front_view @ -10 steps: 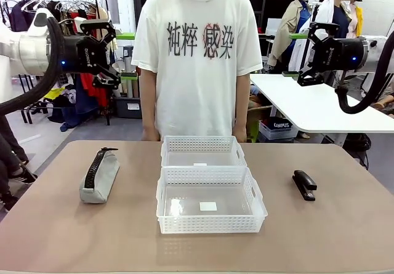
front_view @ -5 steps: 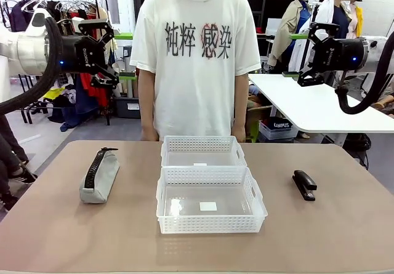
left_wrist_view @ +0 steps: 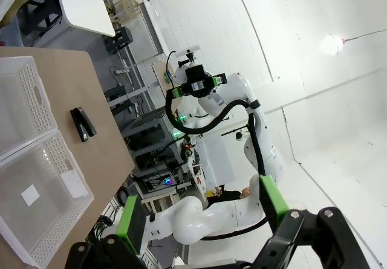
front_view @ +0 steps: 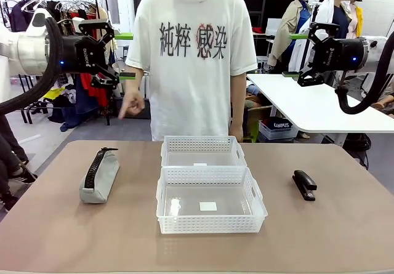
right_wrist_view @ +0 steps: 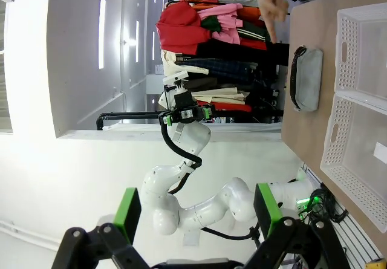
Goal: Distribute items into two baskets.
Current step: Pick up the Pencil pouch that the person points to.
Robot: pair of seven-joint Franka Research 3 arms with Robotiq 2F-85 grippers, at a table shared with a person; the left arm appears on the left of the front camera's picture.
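— Anything new?
— The person's hand (front_view: 130, 106) just rose, pointing. The pouch (front_view: 99, 177) lies left of the baskets (front_view: 209, 225) and the stapler (front_view: 304, 185) right. The left gripper (front_view: 112, 55) and right gripper (front_view: 306, 55) are wide open and empty. Probably pouch first.

Brown table (front_view: 55, 237) is carrying four things. Grey pouch (front_view: 98, 177) is lying at left; white far basket (front_view: 200, 145) and near basket (front_view: 209, 225) are sitting mid-table, touching. Black stapler (front_view: 304, 185) is lying at right, well apart.

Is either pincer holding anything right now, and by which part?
Nothing is held. The left pincer and right pincer hang open above the table; the pouch and stapler lie untouched on it.
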